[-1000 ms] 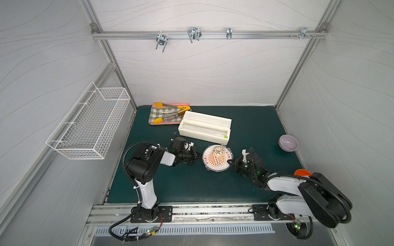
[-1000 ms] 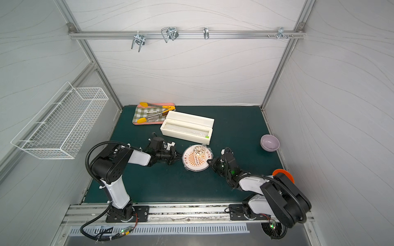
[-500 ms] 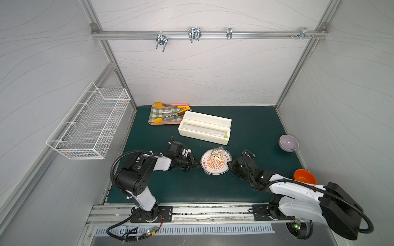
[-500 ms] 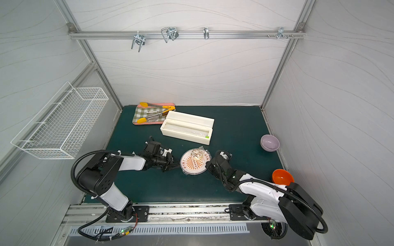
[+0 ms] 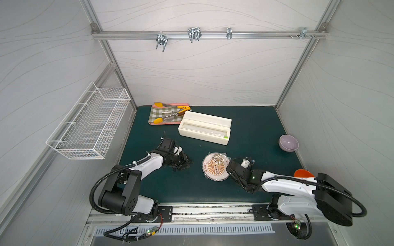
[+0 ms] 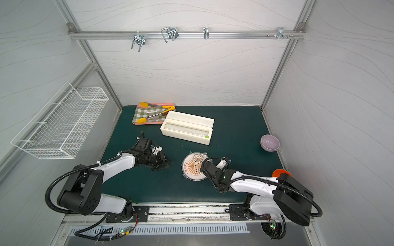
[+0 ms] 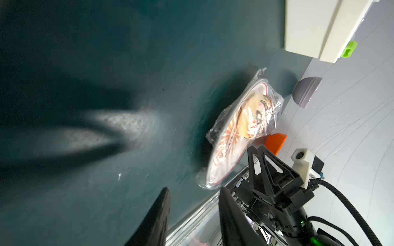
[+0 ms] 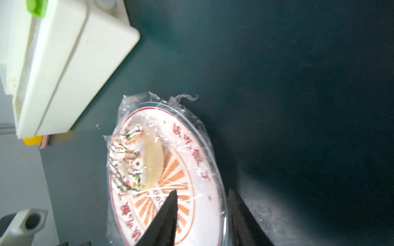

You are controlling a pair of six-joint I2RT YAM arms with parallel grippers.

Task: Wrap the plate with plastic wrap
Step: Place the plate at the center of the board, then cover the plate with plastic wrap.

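Note:
The plate [image 5: 215,168] [image 6: 191,168], white with an orange sunburst and a food piece, lies flat on the green mat. Crinkly plastic wrap [image 8: 183,100] [image 7: 259,74] lies over it, with loose edges sticking out past the rim. My left gripper [image 5: 188,163] [image 7: 193,189] is low over the mat to the left of the plate, apart from it, open and empty. My right gripper [image 5: 228,168] [image 8: 203,191] is at the plate's right edge, open. One finger is over the plate [image 8: 200,170] and the other is outside its rim.
A cream dispenser box [image 5: 204,127] lies behind the plate. A pink tray [image 5: 151,121] with a checked cloth and tongs sits at the back left. A lilac bowl [image 5: 288,142] and an orange bowl [image 5: 302,173] are at the right. A wire basket [image 5: 89,123] hangs on the left wall.
Both grippers have gone from shut to open. The left one has drawn back from the plate's left edge. The right one has shifted in over the plate's right rim.

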